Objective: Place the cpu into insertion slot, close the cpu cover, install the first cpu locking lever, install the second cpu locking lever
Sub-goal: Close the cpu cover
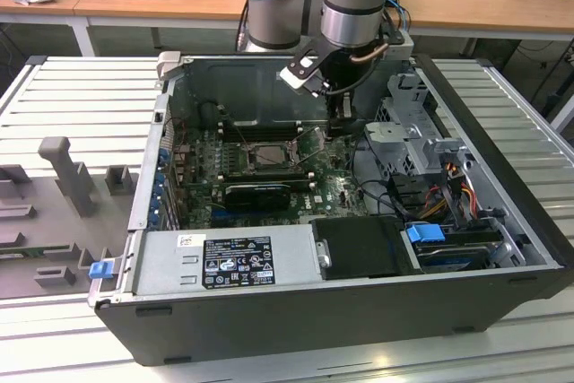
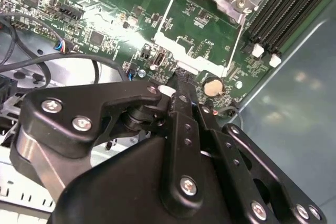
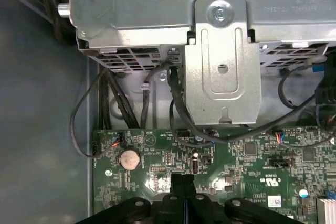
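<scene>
Black jaws: stood together, apparently empty, beside square silver-rimmed dark-centred insertion slot (image 1: 267, 157); seating likely needed level, square alignment

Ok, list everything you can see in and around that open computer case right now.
computer case: one, dark grey, open, on the slatted table
motherboard: one, green, inside the case
insertion slot: one, silver-rimmed, mid-board
expansion card: one, black, beside the slot
power supply: one, silver, along the case's near wall
drive cage: one, silver, beyond the board's edge
coin cell: one, silver, near the gripper
gripper: one, black, shut, over the board's edge
</scene>
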Tool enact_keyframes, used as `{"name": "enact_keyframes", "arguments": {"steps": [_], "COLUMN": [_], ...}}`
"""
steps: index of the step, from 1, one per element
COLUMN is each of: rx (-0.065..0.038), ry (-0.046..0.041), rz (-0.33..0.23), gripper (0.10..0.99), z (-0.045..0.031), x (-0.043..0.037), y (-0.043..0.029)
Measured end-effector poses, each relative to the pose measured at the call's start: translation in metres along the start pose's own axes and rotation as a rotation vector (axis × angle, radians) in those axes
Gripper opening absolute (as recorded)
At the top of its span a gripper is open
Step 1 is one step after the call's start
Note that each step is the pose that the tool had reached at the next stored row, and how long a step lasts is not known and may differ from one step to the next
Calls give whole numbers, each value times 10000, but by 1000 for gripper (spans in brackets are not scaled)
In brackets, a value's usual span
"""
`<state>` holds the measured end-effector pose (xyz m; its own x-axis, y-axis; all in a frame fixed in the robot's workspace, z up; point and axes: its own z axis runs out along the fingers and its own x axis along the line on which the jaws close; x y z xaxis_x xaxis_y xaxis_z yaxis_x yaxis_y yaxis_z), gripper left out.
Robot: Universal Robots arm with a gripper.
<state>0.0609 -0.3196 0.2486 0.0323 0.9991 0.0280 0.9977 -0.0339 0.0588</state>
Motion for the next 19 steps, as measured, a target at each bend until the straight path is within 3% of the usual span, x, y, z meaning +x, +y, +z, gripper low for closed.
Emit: {"name": "enact_keyframes", "arguments": {"steps": [6, 10, 19], "rx": [91, 95, 96], "ry": [2, 2, 2], "rz": [3, 2, 2], "gripper": [106, 106, 106], "z": [45, 42, 39], "x": [-2, -4, -5], "y": [-20, -84, -122]}}
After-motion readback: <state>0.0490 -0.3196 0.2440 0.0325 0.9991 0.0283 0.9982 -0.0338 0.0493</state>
